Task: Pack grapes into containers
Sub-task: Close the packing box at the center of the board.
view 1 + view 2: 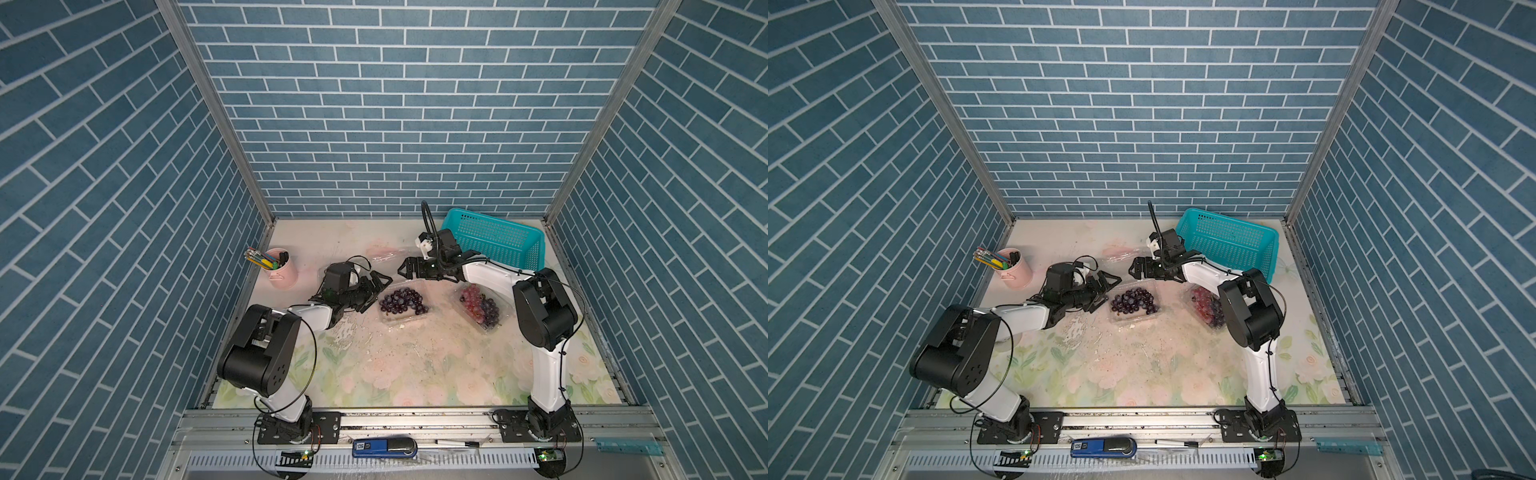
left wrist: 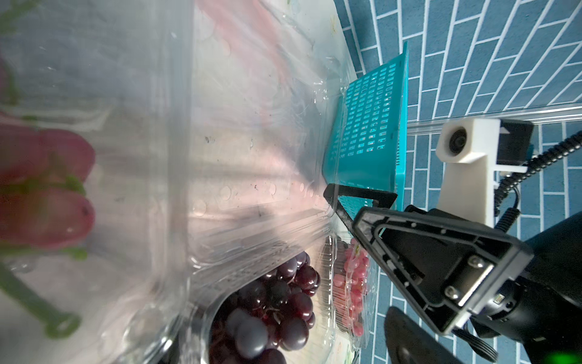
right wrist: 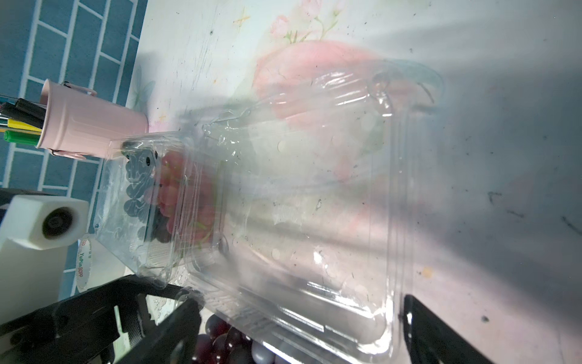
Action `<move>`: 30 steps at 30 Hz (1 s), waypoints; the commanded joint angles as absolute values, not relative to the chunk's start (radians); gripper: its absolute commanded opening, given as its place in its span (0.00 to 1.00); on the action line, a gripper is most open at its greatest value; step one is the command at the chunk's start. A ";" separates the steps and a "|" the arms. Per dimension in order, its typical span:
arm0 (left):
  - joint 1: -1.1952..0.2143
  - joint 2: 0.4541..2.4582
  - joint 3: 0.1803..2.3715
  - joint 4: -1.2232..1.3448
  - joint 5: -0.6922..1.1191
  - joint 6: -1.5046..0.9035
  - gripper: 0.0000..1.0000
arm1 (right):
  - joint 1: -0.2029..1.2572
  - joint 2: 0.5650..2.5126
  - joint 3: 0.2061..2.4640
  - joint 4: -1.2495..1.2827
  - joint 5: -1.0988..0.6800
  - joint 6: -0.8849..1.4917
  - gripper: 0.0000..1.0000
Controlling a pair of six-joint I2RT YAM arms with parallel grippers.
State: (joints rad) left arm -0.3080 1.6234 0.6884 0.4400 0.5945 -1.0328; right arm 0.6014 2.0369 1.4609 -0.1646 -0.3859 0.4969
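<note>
Both top views showed a floral-printed tabletop (image 1: 415, 374) enclosed by blue brick-patterned walls (image 1: 415, 124). The left arm (image 1: 266, 353) and the right arm (image 1: 544, 316) were mounted at its near edge.

Near the middle of the tabletop sat an open clear container (image 1: 422, 322) filled with dark purple grapes (image 1: 402, 301). Its clear lid (image 3: 315, 205) lay open toward the far edge. The left gripper (image 1: 374, 291) hung just beside this container on its left side, jaws spread wide and holding nothing. The right gripper (image 1: 402, 269) hovered just beyond the container's far rim, over the lid, jaws also spread wide. In the right wrist view the lid filled the space between its fingers (image 3: 434, 331); whether they touched the plastic could not be told.

A second container (image 1: 492, 328), nearer the right edge, held red grapes (image 1: 471, 297) with some dark ones. The right arm's forearm crossed above its far end. A third container (image 3: 132, 220), holding red and dark grapes, lay between the first container and a pink pen cup (image 1: 284, 270) that stood at the left edge. In the top views the left arm's wrist hid nearly all of this container.

A teal perforated basket (image 1: 498, 243) stood in the far right corner, behind the right arm. A blue handheld device (image 1: 384, 449) lay on the metal rail in front of the near edge. In the left wrist view, cloudy clear plastic blocked most of the scene.
</note>
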 commanded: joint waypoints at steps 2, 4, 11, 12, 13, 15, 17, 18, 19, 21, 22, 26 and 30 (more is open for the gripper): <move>-0.312 1.643 0.747 0.467 0.598 -1.009 1.00 | 0.591 1.979 1.422 -0.170 -0.408 0.469 0.99; -0.314 1.647 0.753 0.472 0.601 -1.012 1.00 | 0.587 1.964 1.397 -0.155 -0.413 0.466 0.99; -0.337 1.663 0.771 0.477 0.602 -1.016 0.99 | 0.580 1.917 1.335 -0.113 -0.425 0.448 0.99; -0.342 1.661 0.770 0.477 0.601 -1.018 1.00 | 0.577 1.913 1.331 -0.112 -0.426 0.444 0.99; -0.346 1.661 0.771 0.477 0.600 -1.018 1.00 | 0.575 1.910 1.328 -0.112 -0.428 0.442 0.99; -0.356 1.658 0.770 0.473 0.597 -1.019 1.00 | 0.571 1.905 1.322 -0.111 -0.431 0.440 0.99; -0.365 1.654 0.764 0.472 0.593 -1.020 1.00 | 0.568 1.905 1.320 -0.113 -0.430 0.437 0.99; -0.370 1.652 0.760 0.475 0.589 -1.024 1.00 | 0.564 1.907 1.320 -0.111 -0.431 0.433 0.99; -0.376 1.650 0.754 0.480 0.586 -1.029 0.99 | 0.562 1.908 1.318 -0.111 -0.433 0.429 0.99; -0.391 1.648 0.745 0.496 0.583 -1.043 1.00 | 0.555 1.911 1.315 -0.108 -0.438 0.421 0.99; -0.398 1.646 0.744 0.497 0.581 -1.043 1.00 | 0.553 1.908 1.312 -0.103 -0.444 0.417 0.99; -0.410 1.626 0.737 0.494 0.574 -1.043 1.00 | 0.552 1.890 1.294 -0.086 -0.456 0.401 0.99; -0.409 1.590 0.749 0.453 0.564 -1.014 1.00 | 0.552 1.876 1.278 -0.081 -0.458 0.381 0.99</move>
